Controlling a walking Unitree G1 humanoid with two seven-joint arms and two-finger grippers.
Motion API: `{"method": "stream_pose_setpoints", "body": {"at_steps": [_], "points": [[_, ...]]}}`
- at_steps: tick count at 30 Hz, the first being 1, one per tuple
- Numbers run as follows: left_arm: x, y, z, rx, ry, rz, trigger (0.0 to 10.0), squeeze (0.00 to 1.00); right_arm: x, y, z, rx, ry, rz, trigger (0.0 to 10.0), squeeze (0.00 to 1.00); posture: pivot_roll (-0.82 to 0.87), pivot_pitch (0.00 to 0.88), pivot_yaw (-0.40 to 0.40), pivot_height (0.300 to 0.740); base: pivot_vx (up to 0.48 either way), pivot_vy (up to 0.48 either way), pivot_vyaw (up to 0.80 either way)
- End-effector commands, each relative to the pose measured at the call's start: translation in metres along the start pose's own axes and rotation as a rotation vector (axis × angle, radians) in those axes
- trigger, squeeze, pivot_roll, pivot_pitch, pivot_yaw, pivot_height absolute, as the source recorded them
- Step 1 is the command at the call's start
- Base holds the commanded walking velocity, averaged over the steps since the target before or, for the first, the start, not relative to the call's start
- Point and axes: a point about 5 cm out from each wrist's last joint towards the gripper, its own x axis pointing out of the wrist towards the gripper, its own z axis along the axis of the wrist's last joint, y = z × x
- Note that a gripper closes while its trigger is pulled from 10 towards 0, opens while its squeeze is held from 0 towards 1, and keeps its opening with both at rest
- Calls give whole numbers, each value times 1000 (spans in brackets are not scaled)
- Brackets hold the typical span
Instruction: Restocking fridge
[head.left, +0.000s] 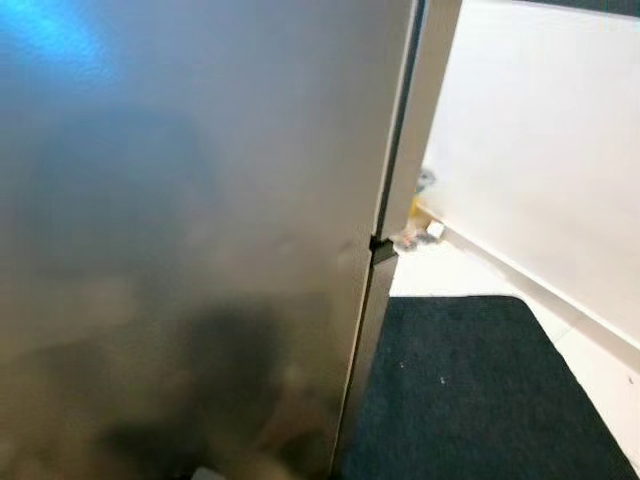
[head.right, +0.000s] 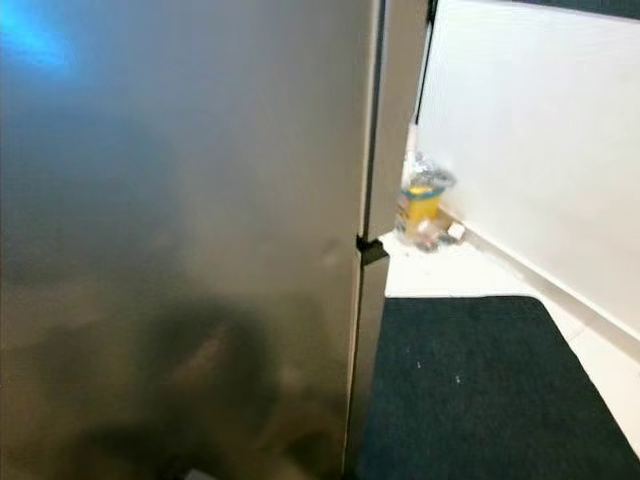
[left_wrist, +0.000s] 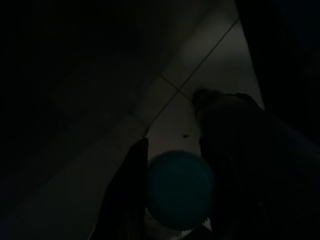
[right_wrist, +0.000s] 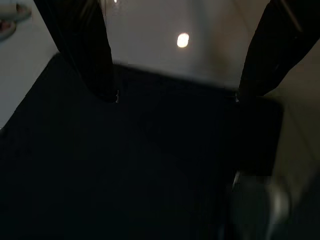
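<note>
The fridge (head.left: 190, 220) stands close in front of me, its brushed steel doors shut; a dark notch (head.left: 380, 247) marks the seam between upper and lower door on its right edge. In the dark left wrist view my left gripper (left_wrist: 174, 146) is shut on a bottle with a ribbed teal cap (left_wrist: 180, 192), hanging low over the tiled floor (left_wrist: 200, 55). My right gripper (right_wrist: 176, 95) is open, its two black fingers (right_wrist: 90, 50) spread wide above the dark mat (right_wrist: 150, 165) with nothing between them.
A dark floor mat (head.left: 470, 390) lies to the right of the fridge. A white wall (head.left: 540, 150) runs along the right side. A yellow container and some clutter (head.right: 425, 205) sit on the floor at the far end of the gap.
</note>
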Motion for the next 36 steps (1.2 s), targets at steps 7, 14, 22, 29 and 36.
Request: {"method": "stream_pose_setpoints", "body": {"at_steps": [7,14,22,29,36], "points": [[1,-7,4,-4,-13,-45,10000,0,-7,-40,60,55,-248,-105,10000,0,-87,0,-20,740,0,0,0],[1,-8,3,-4,-12,-52,10000,0,-23,-65,109,35,-489,-90,10000,0,-89,0,-21,740,0,0,0],[0,-8,-1,-31,-17,-66,10000,0,-48,-75,152,-70,-758,52,10000,0,-87,0,-21,740,0,0,0],[-2,-3,-7,-130,-33,-55,10000,0,-74,-83,186,-124,-963,157,10000,0,-87,0,-19,740,0,0,0],[-6,-2,-21,-238,-35,-57,10000,0,-112,-100,227,-182,-1180,123,10000,0,-80,0,-23,740,0,0,0]]}}
